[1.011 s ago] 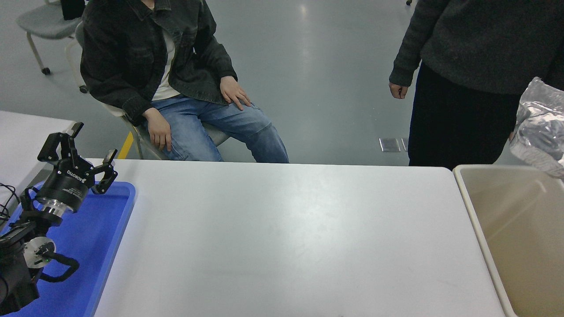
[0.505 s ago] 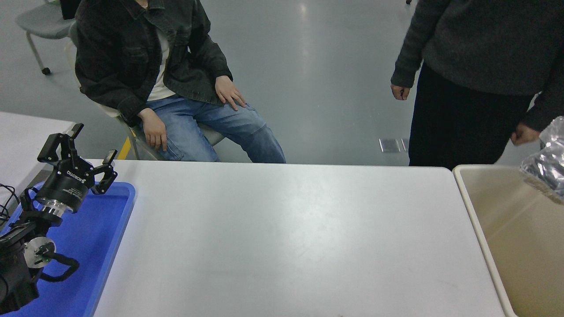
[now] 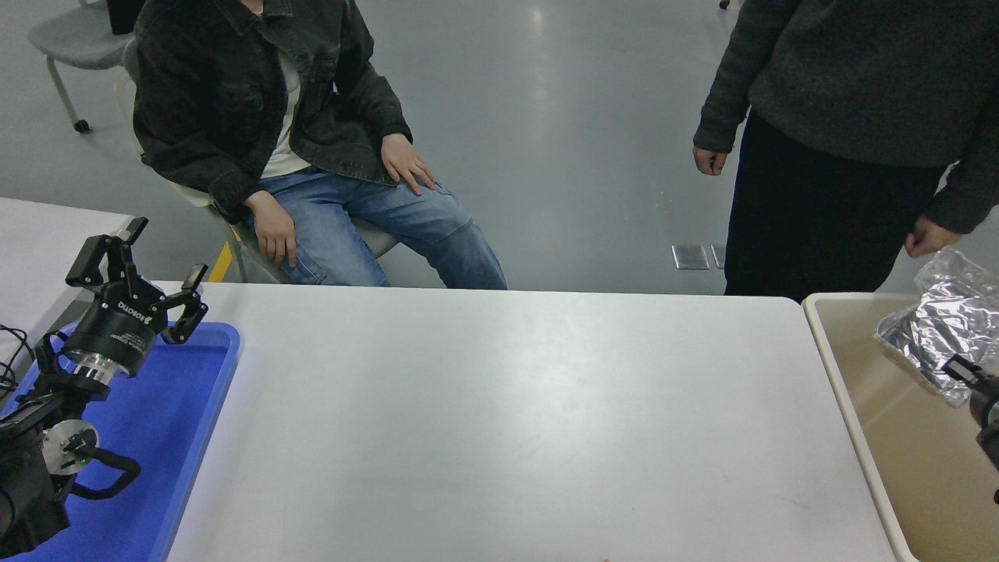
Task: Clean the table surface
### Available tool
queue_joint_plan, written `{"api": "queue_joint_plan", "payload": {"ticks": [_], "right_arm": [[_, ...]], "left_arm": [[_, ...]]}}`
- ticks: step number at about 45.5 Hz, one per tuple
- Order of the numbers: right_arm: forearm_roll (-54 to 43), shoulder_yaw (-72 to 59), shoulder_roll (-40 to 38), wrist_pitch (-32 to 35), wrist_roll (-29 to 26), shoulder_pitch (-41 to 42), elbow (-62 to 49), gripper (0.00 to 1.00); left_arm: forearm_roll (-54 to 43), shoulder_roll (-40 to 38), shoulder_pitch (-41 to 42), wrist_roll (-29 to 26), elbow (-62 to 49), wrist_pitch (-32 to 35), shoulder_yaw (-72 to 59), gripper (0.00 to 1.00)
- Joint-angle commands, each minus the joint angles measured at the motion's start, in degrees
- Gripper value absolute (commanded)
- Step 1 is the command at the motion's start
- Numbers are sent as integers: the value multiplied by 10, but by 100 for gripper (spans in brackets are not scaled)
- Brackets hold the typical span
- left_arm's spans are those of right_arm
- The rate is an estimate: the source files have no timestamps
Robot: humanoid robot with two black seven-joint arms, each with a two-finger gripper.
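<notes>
The wide white tabletop [image 3: 499,421] lay bare between two arms. At its right, over a beige bin [image 3: 897,437], the right claw [image 3: 968,373] gripped a crinkled silver bag [image 3: 936,328]. The left claw [image 3: 144,273] sat parked open over a blue tray [image 3: 195,406].

A single camera set high on the robot's side looks forward and down across the white table [image 3: 499,421], its far edge and the grey floor [image 3: 577,140] beyond filling the upper frame, a blue tray [image 3: 187,406] cropped at the lower left.
</notes>
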Motion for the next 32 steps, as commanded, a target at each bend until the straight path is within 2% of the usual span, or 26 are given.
{"api": "queue_joint_plan", "payload": {"ticks": [1, 32], "right_arm": [[11, 0, 36, -18, -12, -17, -11, 0], [21, 0, 52, -18, -32, -41, -11, 0]], "left_arm": [[0, 0, 0, 0, 0, 0, 0, 100], [0, 0, 0, 0, 0, 0, 0, 100]]}}
